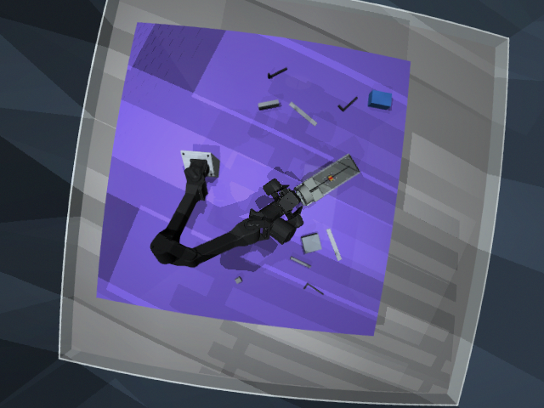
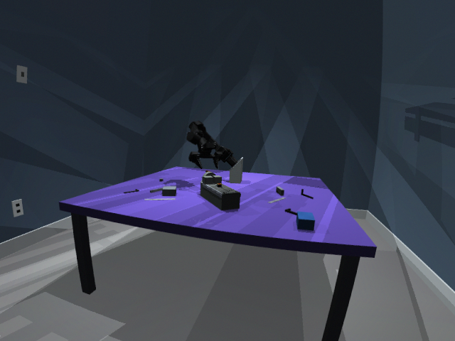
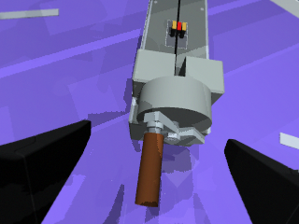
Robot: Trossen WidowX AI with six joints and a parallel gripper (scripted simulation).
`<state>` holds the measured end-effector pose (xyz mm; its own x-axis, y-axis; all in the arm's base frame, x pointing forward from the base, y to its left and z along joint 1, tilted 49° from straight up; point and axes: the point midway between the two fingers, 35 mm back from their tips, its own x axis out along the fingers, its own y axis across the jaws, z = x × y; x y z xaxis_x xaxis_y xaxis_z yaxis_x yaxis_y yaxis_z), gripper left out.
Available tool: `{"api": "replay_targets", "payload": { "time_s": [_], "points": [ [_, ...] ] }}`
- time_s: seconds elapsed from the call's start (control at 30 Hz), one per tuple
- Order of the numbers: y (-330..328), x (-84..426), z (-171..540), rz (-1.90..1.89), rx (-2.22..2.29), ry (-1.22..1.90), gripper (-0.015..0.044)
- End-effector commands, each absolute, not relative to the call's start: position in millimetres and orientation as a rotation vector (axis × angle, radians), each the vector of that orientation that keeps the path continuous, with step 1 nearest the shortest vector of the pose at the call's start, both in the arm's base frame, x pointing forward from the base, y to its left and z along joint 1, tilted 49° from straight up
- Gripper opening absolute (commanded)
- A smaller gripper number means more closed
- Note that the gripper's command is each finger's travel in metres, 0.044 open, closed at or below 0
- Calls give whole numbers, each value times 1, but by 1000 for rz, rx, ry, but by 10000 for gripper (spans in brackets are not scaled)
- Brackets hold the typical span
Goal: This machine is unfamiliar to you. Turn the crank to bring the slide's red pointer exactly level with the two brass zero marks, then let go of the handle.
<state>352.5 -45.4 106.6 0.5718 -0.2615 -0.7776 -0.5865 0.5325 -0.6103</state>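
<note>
The grey machine stands on the table with a round drum at its near end in the wrist view. Its crank handle, a brown-orange cylinder, points toward the wrist camera from the left side of the drum. The red pointer sits between the two brass marks, the left mark and the right mark, and looks level with them. My gripper is wide open and empty, with a finger on each side of the handle, clear of it.
A pale grey block and a thin light bar lie beside the machine. A blue block is near the table's edge. Several dark hooked pieces and small bars lie around, including a grey block.
</note>
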Motion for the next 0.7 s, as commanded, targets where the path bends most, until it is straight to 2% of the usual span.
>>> {"api": "replay_targets", "payload": {
  "time_s": [0.0,0.3,0.67],
  "points": [
    [-36,352,115,230,-1027,991,440],
    [-1,354,143,234,-1025,985,440],
    [19,404,119,-48,-900,939,440]
  ]
}}
